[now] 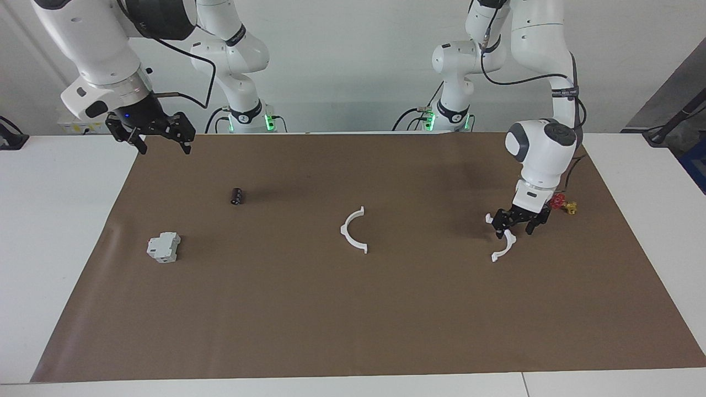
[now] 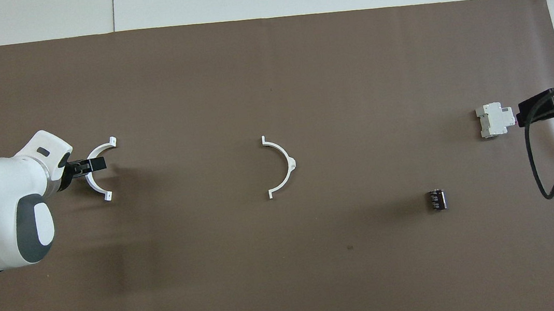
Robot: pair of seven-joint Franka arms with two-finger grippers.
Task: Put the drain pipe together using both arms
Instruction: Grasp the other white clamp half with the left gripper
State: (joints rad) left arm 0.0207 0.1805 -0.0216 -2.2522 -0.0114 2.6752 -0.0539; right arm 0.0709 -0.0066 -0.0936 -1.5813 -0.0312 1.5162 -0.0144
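The drain pipe is lying in two separate halves on the brown paper-covered bench (image 1: 386, 331), so the assembly is not yet begun. One white half-ring (image 1: 353, 230) is resting near the middle of the bench; the other half-ring (image 1: 503, 249) is lying toward the left arm's end, well apart from the first. The left gripper (image 1: 517, 225) is hanging low over that second half-ring with its fingers spread astride the arc, seemingly not yet pinching it. The right gripper (image 1: 160, 140) is waiting with fingers spread, raised high over the bench, about midway front to back, at the right arm's end. By my reading, both grasps, the bringing together and the joining of the tabs are all remaining.
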